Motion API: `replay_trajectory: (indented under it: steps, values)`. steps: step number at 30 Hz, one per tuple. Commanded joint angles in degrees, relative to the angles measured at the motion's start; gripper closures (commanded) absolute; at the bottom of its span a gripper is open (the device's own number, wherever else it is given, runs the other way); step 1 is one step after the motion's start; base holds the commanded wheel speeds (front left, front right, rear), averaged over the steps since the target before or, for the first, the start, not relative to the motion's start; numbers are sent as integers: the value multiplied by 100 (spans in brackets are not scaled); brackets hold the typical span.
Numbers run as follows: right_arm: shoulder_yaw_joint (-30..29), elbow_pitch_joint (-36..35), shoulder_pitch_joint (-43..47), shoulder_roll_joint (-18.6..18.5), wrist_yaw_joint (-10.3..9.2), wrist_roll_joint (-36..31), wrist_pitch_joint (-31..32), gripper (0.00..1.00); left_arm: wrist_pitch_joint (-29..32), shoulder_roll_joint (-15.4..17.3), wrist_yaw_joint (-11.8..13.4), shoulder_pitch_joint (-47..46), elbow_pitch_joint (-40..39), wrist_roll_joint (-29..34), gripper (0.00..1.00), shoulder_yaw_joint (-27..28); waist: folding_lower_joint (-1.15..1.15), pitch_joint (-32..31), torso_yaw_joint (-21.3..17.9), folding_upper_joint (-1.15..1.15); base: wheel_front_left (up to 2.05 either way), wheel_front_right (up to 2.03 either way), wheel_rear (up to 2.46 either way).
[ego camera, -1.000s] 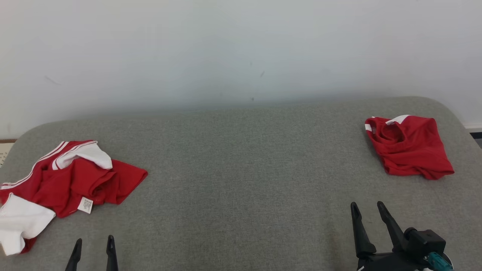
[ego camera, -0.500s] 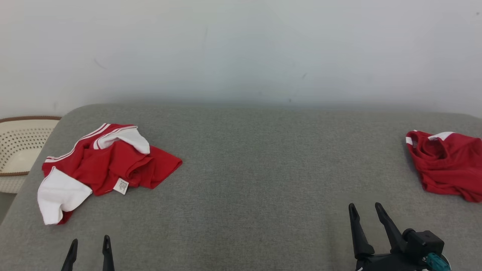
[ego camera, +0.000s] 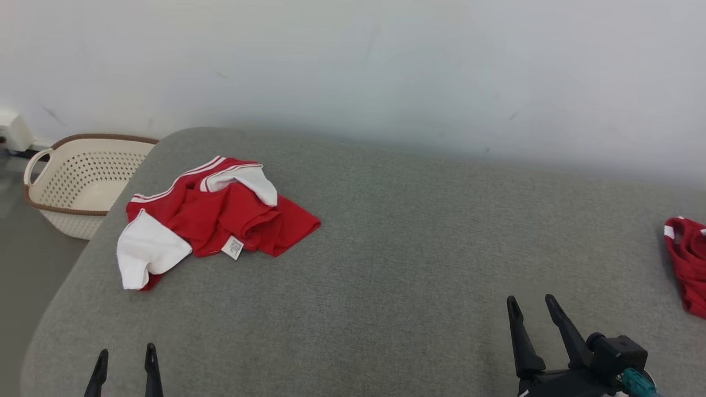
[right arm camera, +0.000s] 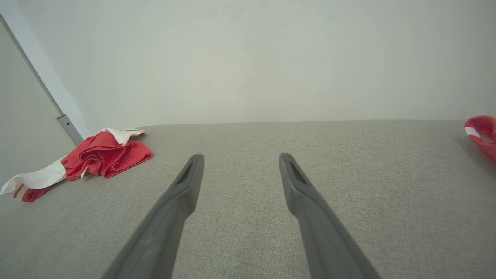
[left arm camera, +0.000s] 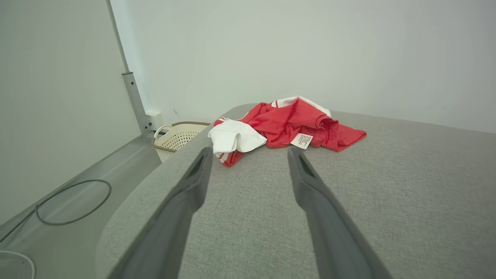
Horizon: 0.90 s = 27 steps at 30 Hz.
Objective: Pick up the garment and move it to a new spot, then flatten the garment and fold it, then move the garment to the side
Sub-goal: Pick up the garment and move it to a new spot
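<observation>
We see a crumpled red and white garment (ego camera: 220,215) lying in the upper left of the head view, on a grey fabric-covered tabletop (ego camera: 386,248) with rounded corners. One white sleeve is spread toward the lower left of the heap, and a small white care label (ego camera: 233,247) is turned outward on its near edge. Beyond the tabletop's left corner, at the left edge of the frame, a cream perforated plastic basket with a brown rim (ego camera: 83,182) stands on the floor. A second red garment with white trim (ego camera: 686,264) lies at the right edge of the frame, cut off by it and well apart from the first. The left fingers (ego camera: 151,369) rise from the bottom left corner of the head view, spread apart and holding nothing, with bare grey cloth between them and the garment. The right fingers (ego camera: 523,342) stand at the lower right, also parted and empty. In the left wrist view the garment (left arm camera: 294,124) sits just above centre, past the tips of the two spread fingers (left arm camera: 312,193), and a thin cable (left arm camera: 73,201) loops on the floor at lower left. In the right wrist view the garment (right arm camera: 104,157) lies at mid left, the open fingers (right arm camera: 304,193) point over bare tabletop, and the second garment (right arm camera: 482,135) shows at the right edge.
</observation>
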Motion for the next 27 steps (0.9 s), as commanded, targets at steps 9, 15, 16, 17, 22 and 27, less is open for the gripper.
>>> replay_trajectory:
  steps: [9, 15, 16, 17, 22, 27]
  values:
    - [124, -6, -96, -63, 1, 82, -46, 0, -23, 52, 60, 55, -21, -48, 0, 33, 0, 77, 600, 0, 0, 0, 0]
    - [148, -22, -100, -60, 1, 73, -43, 0, -23, 63, 84, 53, -13, -60, 0, 26, 0, 78, 726, 0, 0, 0, 0]
    - [163, -24, -105, -71, 1, 86, -44, 0, -23, 64, 86, 57, -13, -64, 0, 26, 0, 78, 743, 0, 0, 0, 0]
    - [176, -27, -112, -80, 1, 95, -45, 0, -23, 64, 89, 60, -11, -62, 0, 23, 0, 79, 760, 0, 0, 0, 0]
    - [210, -46, -123, -83, 1, 109, -47, 0, -23, 65, 95, 64, -5, -49, 0, 16, 0, 73, 823, 0, 0, 0, 0]
    - [227, -67, -114, -79, 1, 108, -48, 0, -23, 71, 116, 80, -6, -59, 0, 23, 0, 67, 840, 0, 0, 0, 0]
